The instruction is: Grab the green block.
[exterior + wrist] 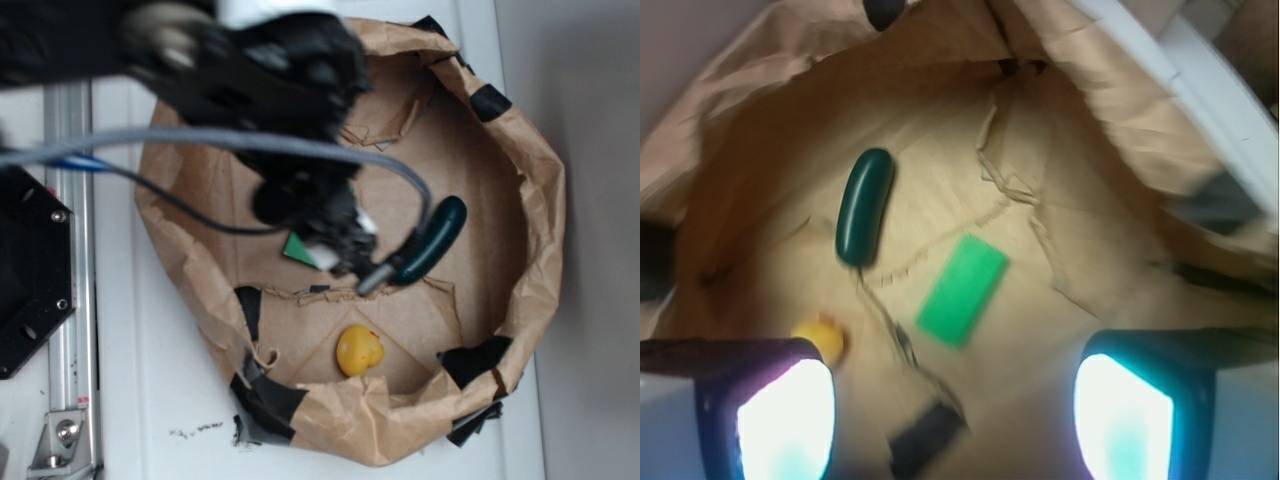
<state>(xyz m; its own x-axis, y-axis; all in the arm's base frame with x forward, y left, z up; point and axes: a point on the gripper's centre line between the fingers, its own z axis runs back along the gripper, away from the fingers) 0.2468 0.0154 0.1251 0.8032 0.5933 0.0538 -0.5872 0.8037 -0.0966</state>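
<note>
one green block [962, 290], one cucumber [864, 206], one yellow duck [359, 350].

arm: reaching in from upper left | hand [955, 420]: fingers spread, apparently holding nothing

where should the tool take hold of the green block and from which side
Probably across the green block's two long edges near its middle, coming straight down from above. It lies flat on the paper floor of the bag, tilted diagonally in the wrist view, so the tool would need to rotate to span the short width. The tool looks open, and the cucumber lies apart from it.
</note>
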